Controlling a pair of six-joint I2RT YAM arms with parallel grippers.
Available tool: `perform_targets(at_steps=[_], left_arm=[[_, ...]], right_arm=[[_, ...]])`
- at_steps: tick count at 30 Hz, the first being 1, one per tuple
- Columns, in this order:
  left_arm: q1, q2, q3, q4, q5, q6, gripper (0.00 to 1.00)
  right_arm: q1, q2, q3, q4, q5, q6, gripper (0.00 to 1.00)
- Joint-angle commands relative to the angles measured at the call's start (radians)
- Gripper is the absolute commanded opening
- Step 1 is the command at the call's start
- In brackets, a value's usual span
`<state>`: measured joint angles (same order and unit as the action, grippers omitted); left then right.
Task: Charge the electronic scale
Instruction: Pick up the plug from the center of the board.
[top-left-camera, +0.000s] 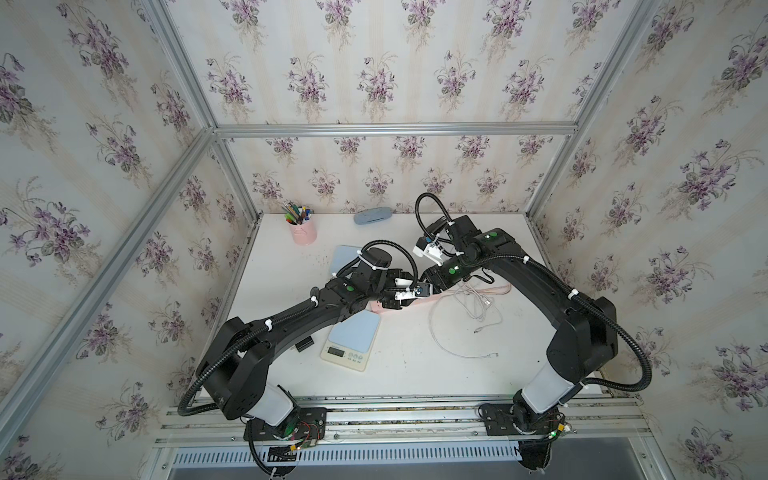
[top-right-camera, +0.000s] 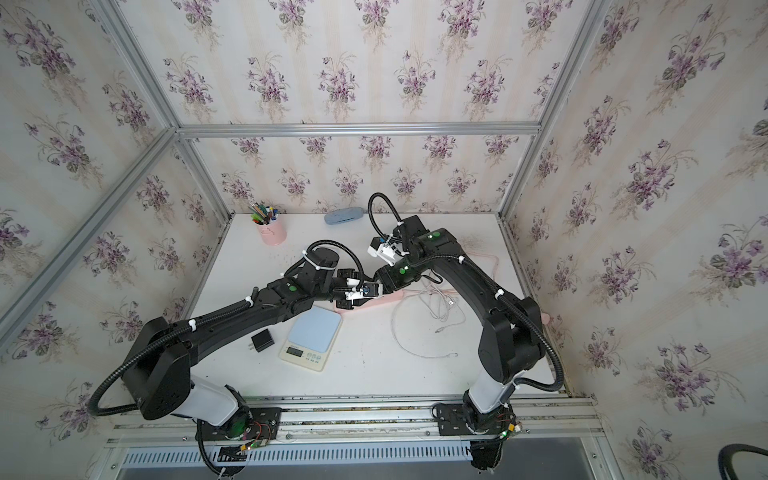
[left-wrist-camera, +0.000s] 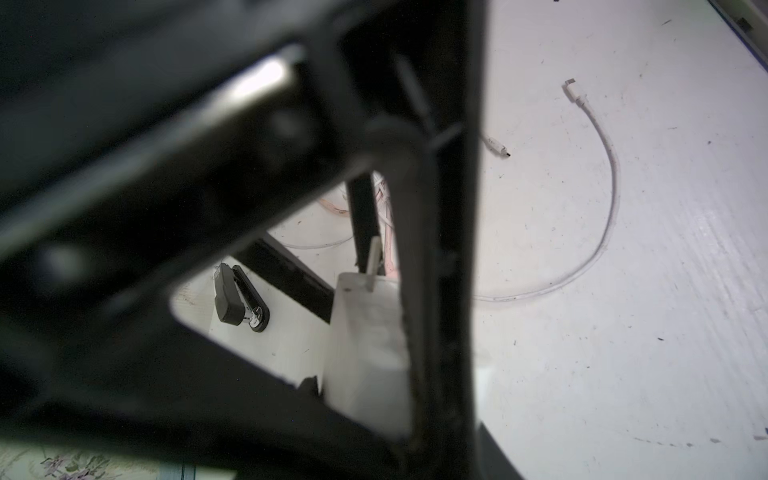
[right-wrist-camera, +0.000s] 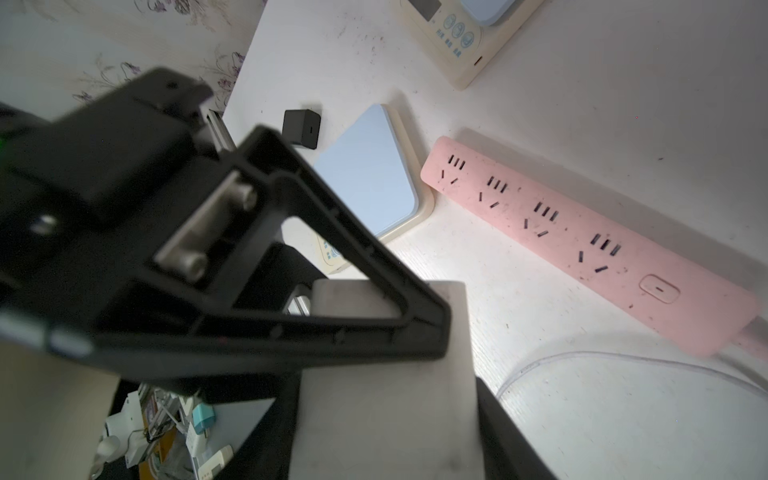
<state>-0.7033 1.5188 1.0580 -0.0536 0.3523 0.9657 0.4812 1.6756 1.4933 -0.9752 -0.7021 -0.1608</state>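
An electronic scale (top-left-camera: 351, 340) (top-right-camera: 309, 338) (right-wrist-camera: 370, 178) with a pale blue plate lies at the table's front middle. A second one (top-left-camera: 345, 257) (right-wrist-camera: 457, 33) lies behind the left arm. Both arms meet above the pink power strip (top-left-camera: 376, 306) (right-wrist-camera: 582, 232). My right gripper (top-left-camera: 429, 282) (right-wrist-camera: 386, 415) is shut on a white charger adapter (right-wrist-camera: 386, 395) (left-wrist-camera: 365, 353), prongs pointing away. My left gripper (top-left-camera: 415, 291) (left-wrist-camera: 374, 374) is closing its fingers onto the same adapter. A white cable (top-left-camera: 440, 336) (left-wrist-camera: 611, 199) lies loose to the right. A black adapter (top-right-camera: 262, 341) (right-wrist-camera: 301, 129) sits left of the front scale.
A pink pen cup (top-left-camera: 303, 232) and a grey-blue case (top-left-camera: 372, 216) stand at the back. The strip's pink cord (top-left-camera: 494, 289) tangles with white cable under the right arm. Metal frame posts and flowered walls close in three sides.
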Motion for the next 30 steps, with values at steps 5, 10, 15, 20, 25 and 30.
perform_targets(at_steps=[5,10,15,20,25,30], left_arm=[[0.004,-0.043,-0.02,0.079,-0.018,-0.114,0.28],[0.017,-0.078,-0.008,0.033,-0.028,-0.213,0.21],[0.066,-0.134,-0.013,0.009,0.002,-0.41,0.24],[0.068,-0.144,0.01,-0.026,-0.036,-0.516,0.27],[0.068,-0.132,0.042,-0.045,-0.02,-0.596,0.28],[0.074,-0.123,0.06,-0.068,-0.014,-0.631,0.29]], right_arm=[[0.001,-0.005,-0.034,0.077,-0.143,-0.047,0.57],[-0.036,-0.069,-0.055,0.239,-0.084,0.035,0.75],[-0.186,-0.298,-0.325,0.81,-0.104,0.46,0.81],[-0.155,-0.364,-0.458,1.036,-0.092,0.648,0.87],[-0.083,-0.308,-0.481,1.088,-0.126,0.7,0.92],[-0.043,-0.26,-0.467,1.09,-0.16,0.702,0.92]])
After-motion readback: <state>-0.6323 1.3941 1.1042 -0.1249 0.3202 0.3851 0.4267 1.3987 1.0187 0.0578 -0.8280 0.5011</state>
